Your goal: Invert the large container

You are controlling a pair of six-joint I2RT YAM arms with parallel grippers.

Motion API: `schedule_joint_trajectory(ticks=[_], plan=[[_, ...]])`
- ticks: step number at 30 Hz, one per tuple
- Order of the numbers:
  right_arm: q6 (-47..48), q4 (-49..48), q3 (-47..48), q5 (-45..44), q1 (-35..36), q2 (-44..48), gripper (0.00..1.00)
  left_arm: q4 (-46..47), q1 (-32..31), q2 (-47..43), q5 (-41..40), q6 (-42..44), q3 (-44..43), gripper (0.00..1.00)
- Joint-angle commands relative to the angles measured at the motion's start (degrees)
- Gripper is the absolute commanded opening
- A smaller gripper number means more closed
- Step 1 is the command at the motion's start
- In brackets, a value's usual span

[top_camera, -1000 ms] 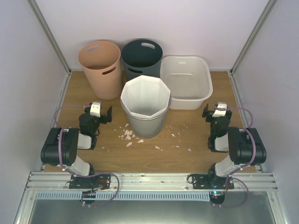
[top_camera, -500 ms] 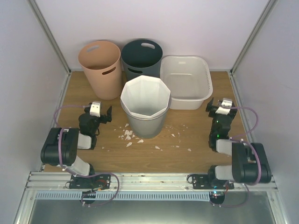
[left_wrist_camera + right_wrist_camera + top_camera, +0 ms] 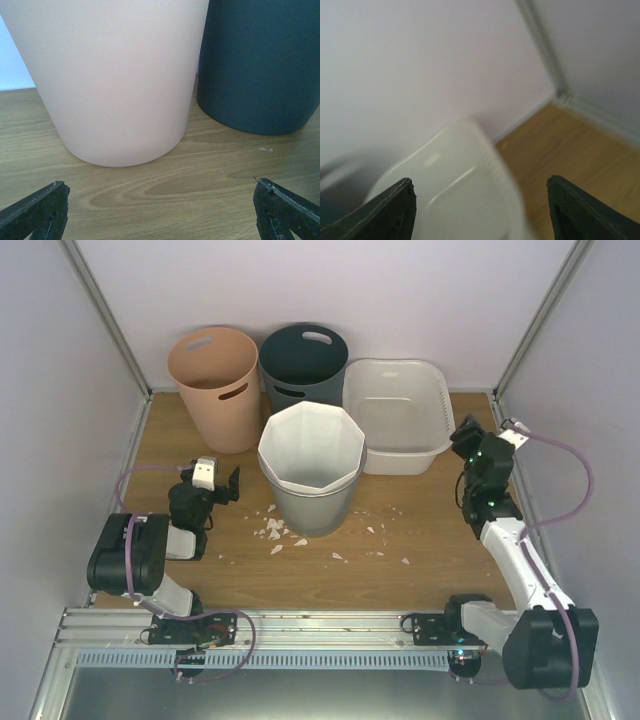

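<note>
Translucent large container (image 3: 398,418) upright beside 3 bins: peach bin (image 3: 222,418), dark bin (image 3: 300,388), white bin (image 3: 312,506); left hand (image 3: 213,484), right hand (image 3: 468,438) agape.

Holds the left arm folded low beside its base, left gripper (image 3: 213,480) (image 3: 160,215) level just above the table, jaws spread wide. Holds the right arm stretched forward along the right side, right gripper (image 3: 468,437) (image 3: 480,210) raised and angled leftward, jaws also parted wide.
</note>
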State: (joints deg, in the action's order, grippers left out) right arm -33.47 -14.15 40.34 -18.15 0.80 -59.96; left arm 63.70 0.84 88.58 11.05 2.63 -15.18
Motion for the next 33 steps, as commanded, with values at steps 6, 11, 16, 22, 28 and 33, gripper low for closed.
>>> schedule_joint_trajectory(ticks=[6,11,16,22,28,33], plan=[[-49.6,14.2,2.2,4.9,17.2,-6.3,0.79,4.6,-0.3,0.5,-0.4,1.0,-0.7,0.99],[-62.9,23.5,10.9,-3.8,22.5,-11.4,0.77,4.6,-0.3,0.5,-0.2,1.0,-0.7,0.99],[-76.3,31.6,16.8,-2.6,22.5,-18.6,0.75,4.6,-0.4,0.5,-0.3,0.9,-0.7,0.99],[-82.6,32.4,20.9,4.4,22.9,-26.5,0.75,4.6,-0.4,0.5,-0.2,1.0,-0.7,0.99],[-84.4,33.8,25.6,3.8,22.7,-32.5,0.72,4.7,-0.4,0.5,-0.3,0.9,-0.7,0.99],[-83.8,33.9,28.6,5.4,22.1,-35.6,0.62,4.7,-0.4,0.5,-0.3,1.0,-0.7,0.99]])
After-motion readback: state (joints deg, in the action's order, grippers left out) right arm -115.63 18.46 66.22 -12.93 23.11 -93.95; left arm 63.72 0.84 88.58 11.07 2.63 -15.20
